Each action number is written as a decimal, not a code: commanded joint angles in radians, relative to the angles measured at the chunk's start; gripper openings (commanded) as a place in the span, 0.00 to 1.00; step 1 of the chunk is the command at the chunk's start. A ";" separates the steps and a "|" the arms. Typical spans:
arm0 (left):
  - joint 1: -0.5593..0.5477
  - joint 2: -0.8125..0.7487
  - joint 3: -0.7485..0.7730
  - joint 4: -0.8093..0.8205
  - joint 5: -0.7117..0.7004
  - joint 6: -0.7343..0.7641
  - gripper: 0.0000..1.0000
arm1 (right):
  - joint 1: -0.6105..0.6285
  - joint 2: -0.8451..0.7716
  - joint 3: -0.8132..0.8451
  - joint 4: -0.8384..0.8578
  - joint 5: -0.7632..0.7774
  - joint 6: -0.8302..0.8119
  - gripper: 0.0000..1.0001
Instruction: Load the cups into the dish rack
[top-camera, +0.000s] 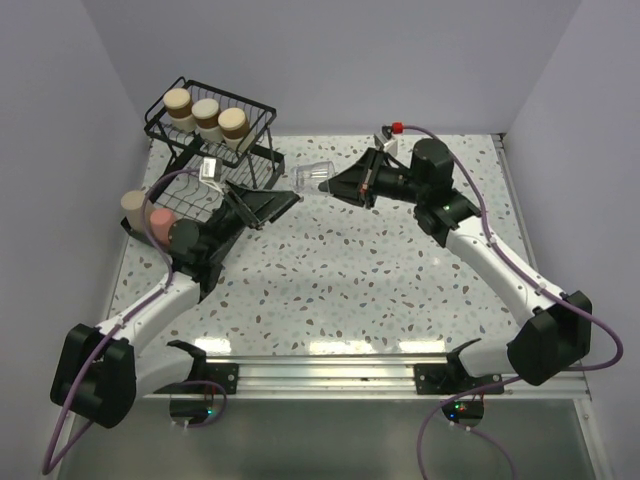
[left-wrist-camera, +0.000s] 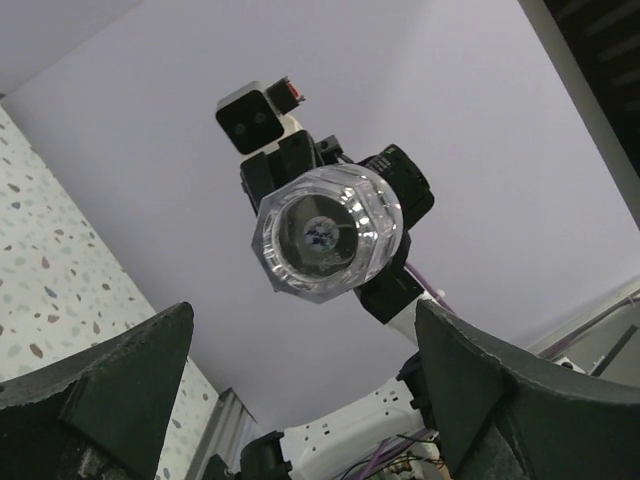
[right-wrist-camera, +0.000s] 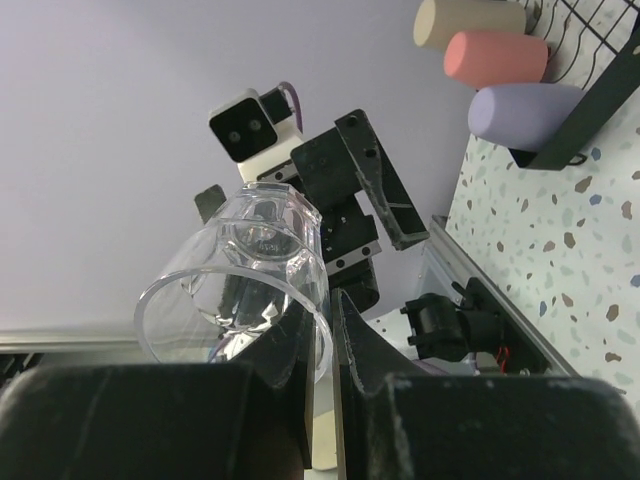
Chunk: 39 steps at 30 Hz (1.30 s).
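The clear glass cup (top-camera: 315, 178) hangs in the air just off the dish rack's (top-camera: 163, 101) near right corner, lying on its side. It is smooth and round at the mouth, with a thick faceted base that catches the light in the left wrist view. My right gripper (top-camera: 335, 183) is clenched on its rim, and the right wrist view shows the glass wall pinched in the narrow gap between the two black fingers. The base points back toward the rack, where my left gripper (top-camera: 272, 208) waits released. Its jaws are spread wide and apart from the glass, framing it in that arm's own camera. By my count this is the only cup not yet loaded. Three pale cups (top-camera: 206, 110) with tan tops stand in a row in the rack's raised square basket, though I cannot tell their material at this size. A tan cup (top-camera: 133, 205), a pink cup (top-camera: 160, 222) and a lavender cup (right-wrist-camera: 530, 110), all matte and plain-sided, stand upside down side by side on the rack's low tier. I judge the task nearly complete, with a hand-over or a direct placement of the glass left to do. The rack is thin black wire. Beneath it the table (top-camera: 350, 270) is a pale, speckled, stone-like slab.
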 joint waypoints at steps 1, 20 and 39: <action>-0.006 -0.014 -0.002 0.160 0.003 -0.042 0.94 | 0.009 -0.004 0.001 0.059 -0.044 0.011 0.00; -0.004 -0.034 0.017 0.124 0.003 -0.045 0.68 | 0.087 -0.014 -0.025 0.070 0.002 0.003 0.00; -0.004 -0.106 -0.003 0.020 0.015 -0.022 0.72 | 0.089 -0.016 -0.031 0.099 0.036 0.014 0.00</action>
